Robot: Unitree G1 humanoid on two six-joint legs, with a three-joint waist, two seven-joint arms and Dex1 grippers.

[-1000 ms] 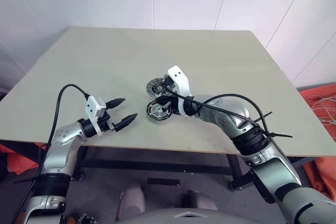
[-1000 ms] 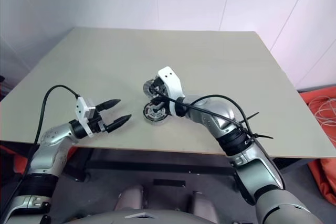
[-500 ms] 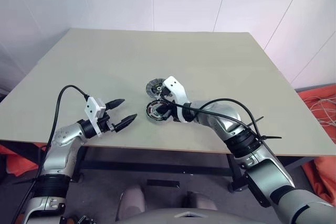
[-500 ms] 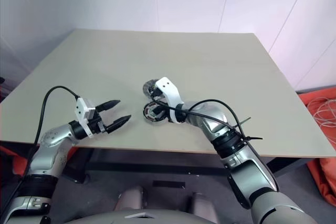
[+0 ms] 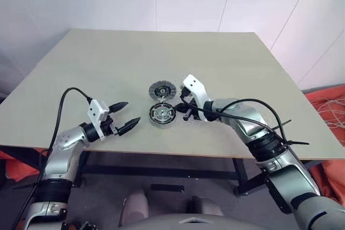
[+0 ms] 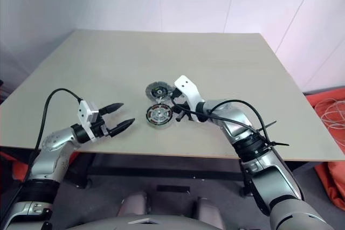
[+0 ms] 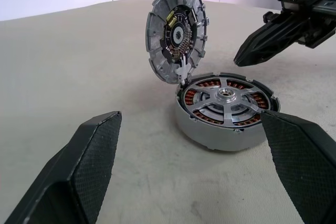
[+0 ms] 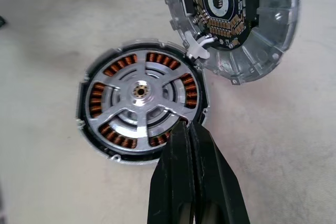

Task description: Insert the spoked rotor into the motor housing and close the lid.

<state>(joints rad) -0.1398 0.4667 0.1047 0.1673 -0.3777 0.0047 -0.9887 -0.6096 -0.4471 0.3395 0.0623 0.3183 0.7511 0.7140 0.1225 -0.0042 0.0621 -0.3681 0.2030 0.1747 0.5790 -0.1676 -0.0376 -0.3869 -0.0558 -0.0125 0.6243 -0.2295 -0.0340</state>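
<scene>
Near table's (image 5: pixel 81 57) front edge: motor housing (image 8: pixel 142 100) lies flat, spoked rotor (image 7: pixel 227 97) already seated over the copper windings. Lid (image 7: pixel 176 38) stands tilted open, lower rim touching housing's rim, likely propped so rotor could go in. R gripper (image 8: pixel 190 145) fingers pressed together, holding nothing, tips at housing rim. L gripper (image 5: pixel 125 116) spread wide, empty, well apart, prob. on standby. Lid closing not yet done.

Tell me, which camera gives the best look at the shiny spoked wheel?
The right wrist view: it looks straight down on the spoked rotor seated in the motor housing. The left wrist view shows it slanted; the eye views show it small.
</scene>
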